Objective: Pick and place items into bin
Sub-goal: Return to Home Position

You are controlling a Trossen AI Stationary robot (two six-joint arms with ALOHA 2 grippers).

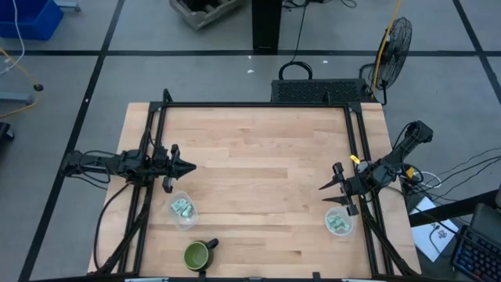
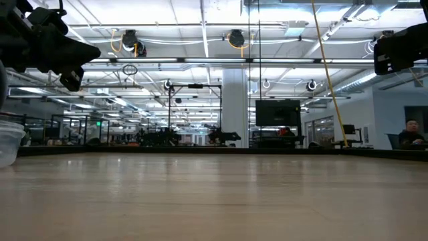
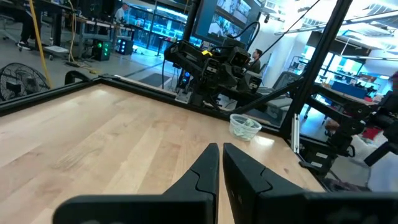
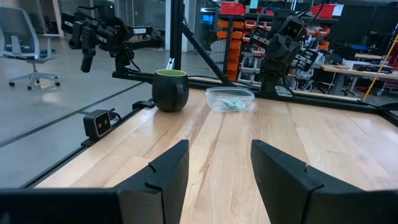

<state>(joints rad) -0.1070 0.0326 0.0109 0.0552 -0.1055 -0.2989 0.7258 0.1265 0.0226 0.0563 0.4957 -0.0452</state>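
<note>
The pale green-and-white packets lie inside two clear cups near the table's near edge. One cup (image 1: 182, 210) is on the left and the other (image 1: 340, 222) on the right. My left gripper (image 1: 192, 166) hovers shut above the table, just beyond the left cup, pointing toward the table's right. My right gripper (image 1: 323, 196) hovers open just beyond the right cup, pointing left. The left wrist view looks past shut fingers (image 3: 221, 152) at the right cup (image 3: 244, 126). The right wrist view looks past open fingers (image 4: 217, 152) at the left cup (image 4: 230, 99), packets showing inside.
A dark green mug (image 1: 197, 254) stands upright by the near edge, next to the left cup, and also shows in the right wrist view (image 4: 171, 89). A black frame (image 1: 258, 105) borders the table. Bare wood (image 1: 258, 164) lies between the arms. A person sits far off (image 2: 409, 134).
</note>
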